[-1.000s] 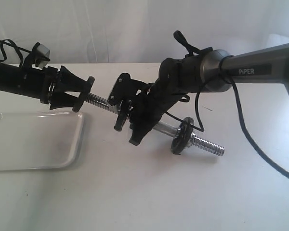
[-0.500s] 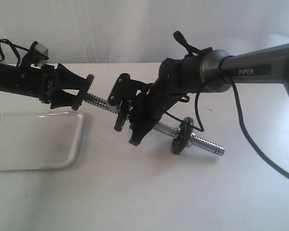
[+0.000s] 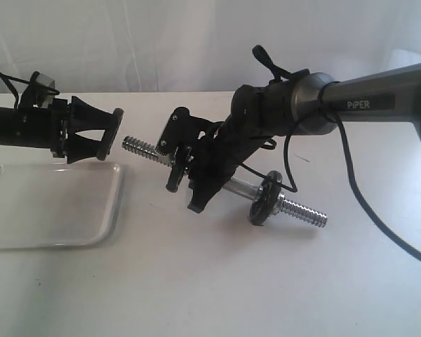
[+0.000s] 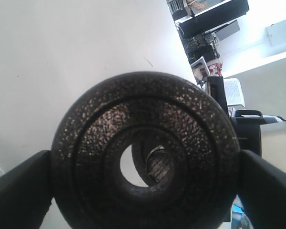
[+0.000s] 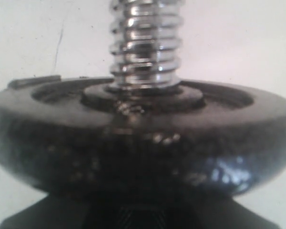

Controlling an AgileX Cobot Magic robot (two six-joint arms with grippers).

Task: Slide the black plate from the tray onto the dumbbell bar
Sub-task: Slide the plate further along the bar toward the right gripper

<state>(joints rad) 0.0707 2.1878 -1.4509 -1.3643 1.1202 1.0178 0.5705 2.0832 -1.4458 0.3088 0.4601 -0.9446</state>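
Observation:
My left gripper [image 3: 115, 133] is spread wide around the black plate [image 4: 148, 98], gripping its rim on both sides and holding it upright above the table. The plate hangs just left of the free threaded end of the dumbbell bar [image 3: 142, 149], not touching it. In the left wrist view that bar end [image 4: 159, 164] shows through the plate's hole, off centre. My right gripper [image 3: 196, 179] is shut on the bar's middle and holds it raised and sloping. A black disc [image 5: 143, 138] sits on the bar close to the right fingers, with thread [image 5: 144, 43] beyond it.
The white tray [image 3: 116, 203] lies on the table at the left, below the left gripper. Another black disc [image 3: 265, 199] sits on the bar near its right threaded end. A black cable [image 3: 365, 203] trails across the table at the right.
My left gripper has pulled back to the left with the black plate. A gap has opened between the plate and the bar's threaded end. The right arm and bar have not moved.

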